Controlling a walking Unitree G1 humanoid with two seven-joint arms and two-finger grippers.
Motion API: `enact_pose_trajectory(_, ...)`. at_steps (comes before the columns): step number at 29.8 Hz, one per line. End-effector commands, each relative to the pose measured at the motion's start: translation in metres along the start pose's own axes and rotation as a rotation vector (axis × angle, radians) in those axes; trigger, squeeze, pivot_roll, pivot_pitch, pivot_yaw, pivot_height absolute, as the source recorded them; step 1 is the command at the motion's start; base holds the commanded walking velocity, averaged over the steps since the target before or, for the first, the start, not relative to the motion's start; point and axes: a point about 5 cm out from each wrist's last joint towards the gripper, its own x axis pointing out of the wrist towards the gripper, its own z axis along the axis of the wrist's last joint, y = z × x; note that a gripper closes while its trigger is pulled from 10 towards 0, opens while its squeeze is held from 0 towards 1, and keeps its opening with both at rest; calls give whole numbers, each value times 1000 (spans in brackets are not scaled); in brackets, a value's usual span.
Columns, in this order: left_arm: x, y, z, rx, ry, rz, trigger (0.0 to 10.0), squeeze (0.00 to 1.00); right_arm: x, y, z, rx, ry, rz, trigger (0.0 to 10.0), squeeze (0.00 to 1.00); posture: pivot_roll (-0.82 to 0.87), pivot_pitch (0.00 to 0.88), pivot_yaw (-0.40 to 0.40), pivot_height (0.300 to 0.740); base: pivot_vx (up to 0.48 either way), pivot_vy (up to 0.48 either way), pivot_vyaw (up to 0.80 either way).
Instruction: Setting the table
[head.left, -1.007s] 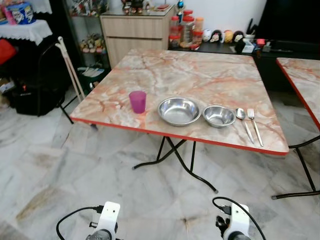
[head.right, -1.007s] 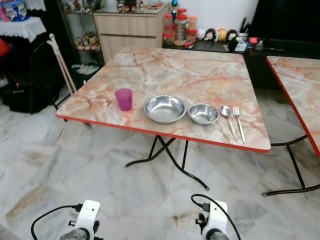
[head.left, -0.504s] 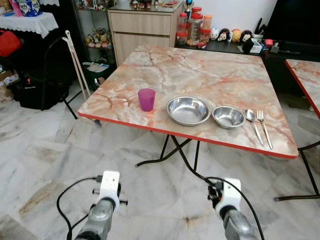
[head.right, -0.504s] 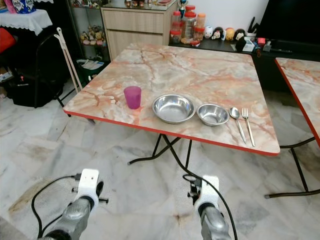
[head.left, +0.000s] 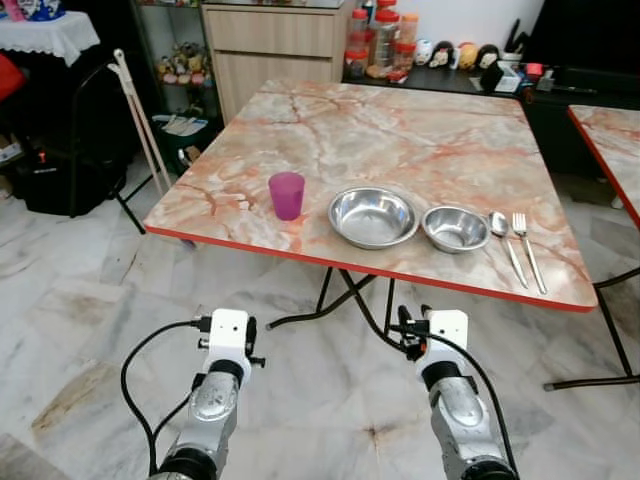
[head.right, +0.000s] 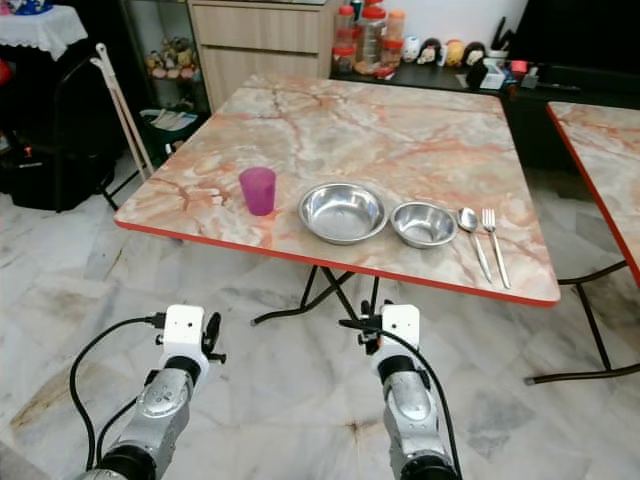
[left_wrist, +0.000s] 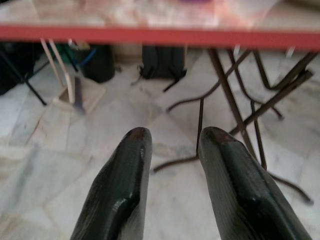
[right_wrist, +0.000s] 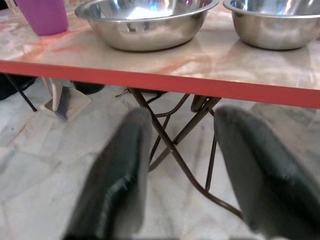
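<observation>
On the marble table (head.left: 400, 140), near its red front edge, stand a purple cup (head.left: 286, 194), a large steel bowl (head.left: 373, 216) and a small steel bowl (head.left: 455, 228). A spoon (head.left: 505, 243) and a fork (head.left: 528, 250) lie to the right of them. Both silver arms reach forward below the table edge. My left gripper (left_wrist: 172, 137) is open and holds nothing, pointing under the edge. My right gripper (right_wrist: 182, 117) is open and holds nothing too, just below the edge, facing the large bowl (right_wrist: 145, 25).
Black folding legs (head.left: 360, 310) cross under the table. A second marble table (head.left: 610, 140) stands at the right. At the back are a wooden cabinet (head.left: 275, 45) and jars (head.left: 385, 35). A black bag (head.left: 55, 175) and white rods (head.left: 140, 130) are at the left.
Both arms have risen and stretched forward toward the table's front edge. The camera has shifted a little. The cup, bowls, spoon and fork have stayed in place.
</observation>
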Motion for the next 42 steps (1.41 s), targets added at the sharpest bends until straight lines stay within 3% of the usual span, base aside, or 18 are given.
enact_pose_trajectory(1, 5, 0, 12, -16, -51, 23, 10000, 1000, 4, 5, 10, -2, -53, 18, 10000, 1000, 24, 0, -38, 740, 0, 0, 0)
enact_pose_trajectory(5, 11, -1, 26, -35, -105, 37, 10000, 1000, 7, 9, 17, -48, -79, 38, 10000, 1000, 25, 0, -47, 740, 0, 0, 0)
enact_pose_trajectory(11, 21, -4, 40, -60, -122, 31, 10000, 1000, 9, 12, 18, -35, -78, 45, 10000, 1000, 29, 0, -50, 740, 0, 0, 0)
enact_pose_trajectory(13, 26, -7, 49, -64, -143, 24, 10000, 1000, 9, 18, 23, -101, -112, 101, 10000, 1000, 28, 0, -50, 740, 0, 0, 0)
enact_pose_trajectory(20, 29, -13, 57, -67, -162, -21, 10000, 1000, 16, -1, 29, 88, -96, -85, 10000, 996, 23, 0, -40, 740, 0, 0, 0)
enact_pose_trajectory(21, 29, -15, 56, -61, -157, -31, 10000, 882, 19, -5, 34, 88, -110, -110, 10000, 173, 21, 0, -37, 740, 0, 0, 0)
enact_pose_trajectory(22, 29, -16, 54, -51, -149, -41, 10000, 0, 21, -7, 39, 61, -129, -110, 10000, 0, 17, 0, -34, 740, 0, 0, 0)
enact_pose_trajectory(26, 29, -18, 53, -50, -144, -52, 10000, 0, 24, -7, 46, -15, -159, -88, 10000, 0, 17, 0, -32, 740, 0, 0, 0)
enact_pose_trajectory(33, 33, -25, 65, -98, -181, -83, 10000, 0, 27, -4, 52, -4, -174, -70, 10000, 0, 16, 0, -37, 740, 0, 0, -125)
enact_pose_trajectory(42, 37, -31, 71, -112, -190, -104, 10000, 0, 25, 2, 46, 6, -155, -62, 10000, 0, 12, 0, -37, 740, 0, 0, -731)
